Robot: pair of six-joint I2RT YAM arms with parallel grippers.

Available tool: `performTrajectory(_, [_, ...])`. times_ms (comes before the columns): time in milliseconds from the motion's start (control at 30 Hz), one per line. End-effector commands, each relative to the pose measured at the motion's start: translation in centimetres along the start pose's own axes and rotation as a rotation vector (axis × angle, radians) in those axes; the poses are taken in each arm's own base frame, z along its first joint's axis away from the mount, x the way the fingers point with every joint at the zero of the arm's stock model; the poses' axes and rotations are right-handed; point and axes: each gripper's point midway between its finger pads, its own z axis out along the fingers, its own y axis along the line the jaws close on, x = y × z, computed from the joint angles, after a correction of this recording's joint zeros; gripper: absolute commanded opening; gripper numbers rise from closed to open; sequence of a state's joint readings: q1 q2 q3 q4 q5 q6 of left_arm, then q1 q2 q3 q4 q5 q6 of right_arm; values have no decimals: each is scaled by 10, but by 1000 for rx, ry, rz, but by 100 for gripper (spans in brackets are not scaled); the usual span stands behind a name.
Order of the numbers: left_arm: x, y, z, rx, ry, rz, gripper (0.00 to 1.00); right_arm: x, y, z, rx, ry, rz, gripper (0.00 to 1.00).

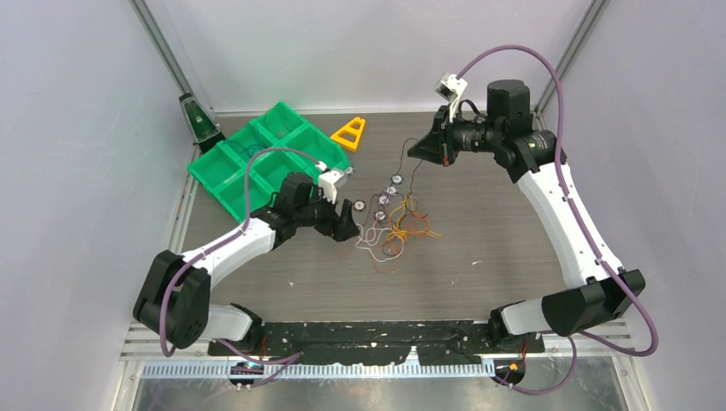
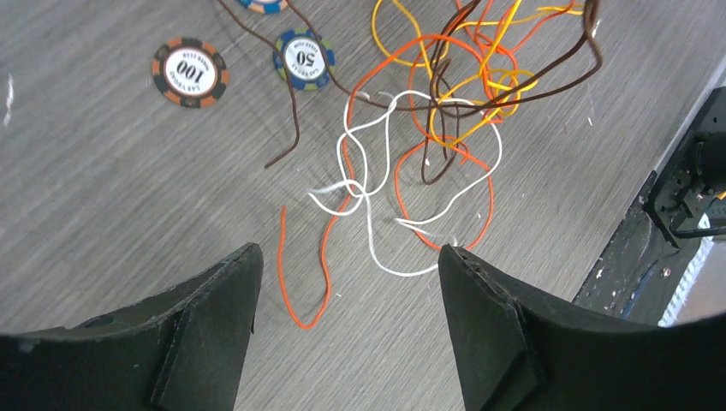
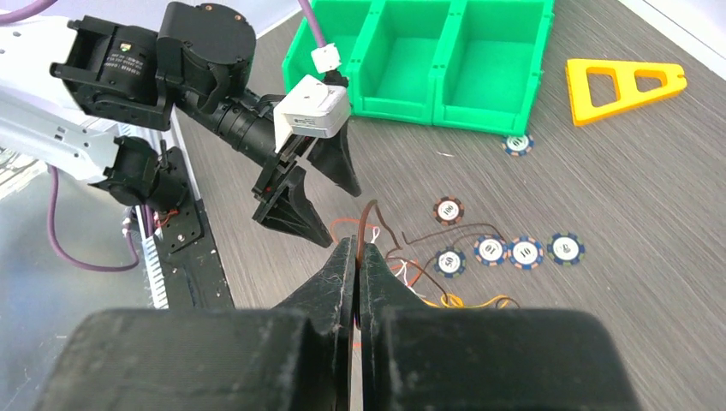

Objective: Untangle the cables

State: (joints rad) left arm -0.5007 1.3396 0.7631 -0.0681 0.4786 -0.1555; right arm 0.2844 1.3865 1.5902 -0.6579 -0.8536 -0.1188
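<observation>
The cables (image 1: 401,224) lie as a loose tangle of orange, yellow, white and dark brown wires (image 2: 445,103) on the table's middle. My left gripper (image 2: 342,257) hovers open just left of the tangle, nothing between its fingers. An orange wire (image 2: 327,278) and a white wire (image 2: 370,240) lie on the table just beyond its tips. My right gripper (image 3: 357,244) is raised behind the tangle and shut on a dark brown wire (image 3: 363,229), which trails down to the bunch. In the top view the left gripper (image 1: 347,228) and right gripper (image 1: 419,154) flank the cables.
Several poker chips (image 1: 384,199) lie in a line behind the tangle, two close to the wires (image 2: 190,73). A green compartment bin (image 1: 265,158) stands at the back left, a yellow triangle (image 1: 349,133) beside it. The black base strip (image 2: 633,248) borders the near edge.
</observation>
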Motion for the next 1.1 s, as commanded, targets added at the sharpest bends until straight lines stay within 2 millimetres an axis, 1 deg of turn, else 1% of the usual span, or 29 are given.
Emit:
performTrajectory(0, [0,-2,7,-4,-10,-84,75,-7,-15,-11,74,-21,28,6])
performTrajectory(33, [-2,-8,10,26,-21,-51,73,-7,-18,-13,82,-23,34,5])
performTrajectory(133, [-17,-19,19,83,-81,11,65,-1,-20,-13,83,-14,55,5])
performTrajectory(167, [-24,-17,23,81,-101,2,62,1,-20,-12,81,-11,62,5])
performTrajectory(200, [-25,-12,30,63,-96,-43,58,5,-20,-11,75,-3,72,5])
performTrajectory(300, [-34,0,44,34,-92,-167,56,14,-17,-12,68,11,87,5])
performTrajectory(367, [-41,7,52,19,-121,-215,57,18,-14,-14,67,15,86,5])
performTrajectory(500, [-46,5,63,46,-122,-228,56,20,-10,-18,72,17,78,5])
performTrajectory(567, [-48,2,67,72,-124,-221,50,22,-9,-20,80,22,75,5])
performTrajectory(633, [-46,0,72,90,-112,-224,44,21,-9,-23,88,22,75,5])
performTrajectory(667, [-45,0,74,97,-105,-228,43,20,-9,-24,91,20,76,5])
performTrajectory(733, [-46,-2,78,110,-108,-232,42,18,-8,-26,95,12,76,5])
performTrajectory(833, [-53,-7,83,147,-129,-234,44,14,-5,-30,92,3,70,6])
performTrajectory(933, [-59,-17,89,178,-132,-193,46,17,-3,-31,88,9,79,5])
performTrajectory(1067, [-60,-22,101,193,-118,-182,45,22,-1,-31,85,23,84,6])
